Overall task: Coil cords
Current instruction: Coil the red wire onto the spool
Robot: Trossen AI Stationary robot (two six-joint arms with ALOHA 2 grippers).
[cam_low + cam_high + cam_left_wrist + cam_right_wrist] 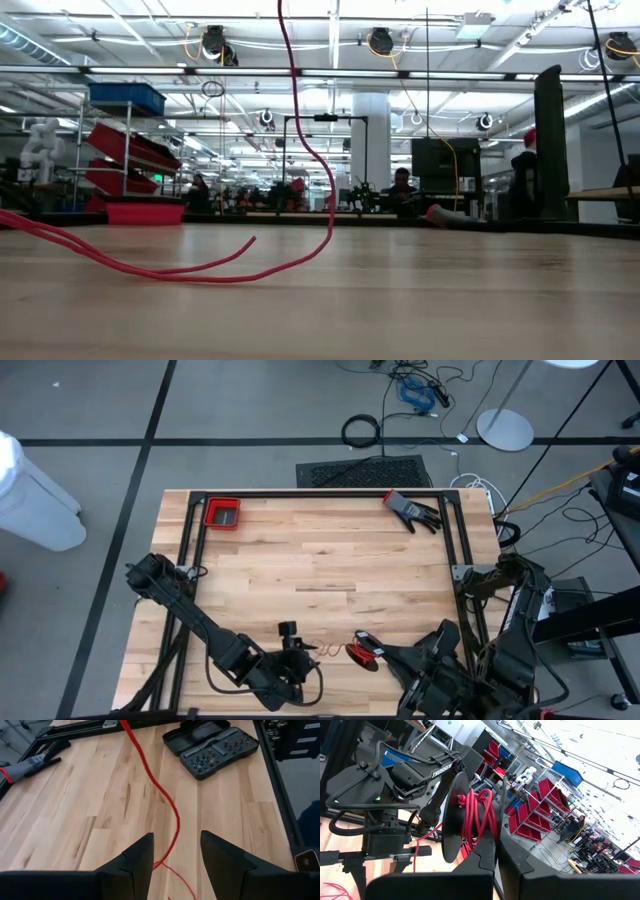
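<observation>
A thin red cord (159,785) runs down from a small black disc (454,815) with red turns (479,815) wound against it. The cord hangs in a wavy line (300,110) and its loose end lies in loops on the wood (150,268) near the table's front edge (322,652). My right gripper (368,650) holds the disc on edge above the table, fingers shut. My left gripper (292,645) stands just left of it, open. In the left wrist view its fingers (177,855) stand on either side of the cord on the table below, apart from it. My right gripper (496,857) is shut at the lower rim of the disc and its wound red turns (485,837), coming at them level. My own fingers hide the exact place of contact. The disc stands on edge, lifted clear of the table, and the cord hangs slack from it.
A black frame of rails (320,493) borders the table. A red tray (222,513) sits at the far left and a grey glove (412,510) at the far right. An open black bit case (210,745) lies beyond the cord. Bare wood fills the middle.
</observation>
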